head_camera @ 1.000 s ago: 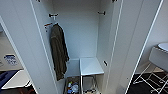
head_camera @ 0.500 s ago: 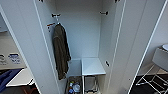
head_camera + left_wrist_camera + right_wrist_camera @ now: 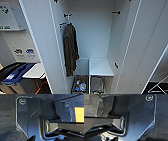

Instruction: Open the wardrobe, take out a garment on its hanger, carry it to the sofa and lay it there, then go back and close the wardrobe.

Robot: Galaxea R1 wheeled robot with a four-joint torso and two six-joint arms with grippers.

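- The wardrobe [image 3: 100,37] takes up most of the head view. Both tall white doors stand swung outward, and the plain white inside faces the camera.
- The left door [image 3: 42,50] runs from the top edge down to the bottom of the head view; the right door [image 3: 147,50] slants down and away toward the right side.
- An olive-green jacket [image 3: 70,50] hangs inside against the left wall of the wardrobe, from a small fitting near the top. This is the plain jacket; I cannot make out a maroon garment or its hanger in the wardrobe.
- A white shelf [image 3: 100,67] sits low in the right half of the wardrobe, with a dark wire basket [image 3: 97,85] under it.
- Beside that basket, under the hanging jacket, a second basket [image 3: 80,86] holds small blue and light-coloured things too blurred to name.
- Left of the wardrobe, the head view takes in a row of bins with black, blue and white lids, and a white wall panel [image 3: 21,47] behind with small blue marks.
- A thin wire frame [image 3: 158,87] sits on dark floor at the lower right corner of the head view.
- The left wrist view adds a dark textured surface [image 3: 7,112] and an orange patch [image 3: 79,114] at one edge, behind the robot's own plate and bar. I cannot tell how the left jaws stand.
- The right wrist view adds a dark textured surface [image 3: 161,119] and a paler patch [image 3: 90,106] behind the plate. I cannot tell how the right jaws stand either.
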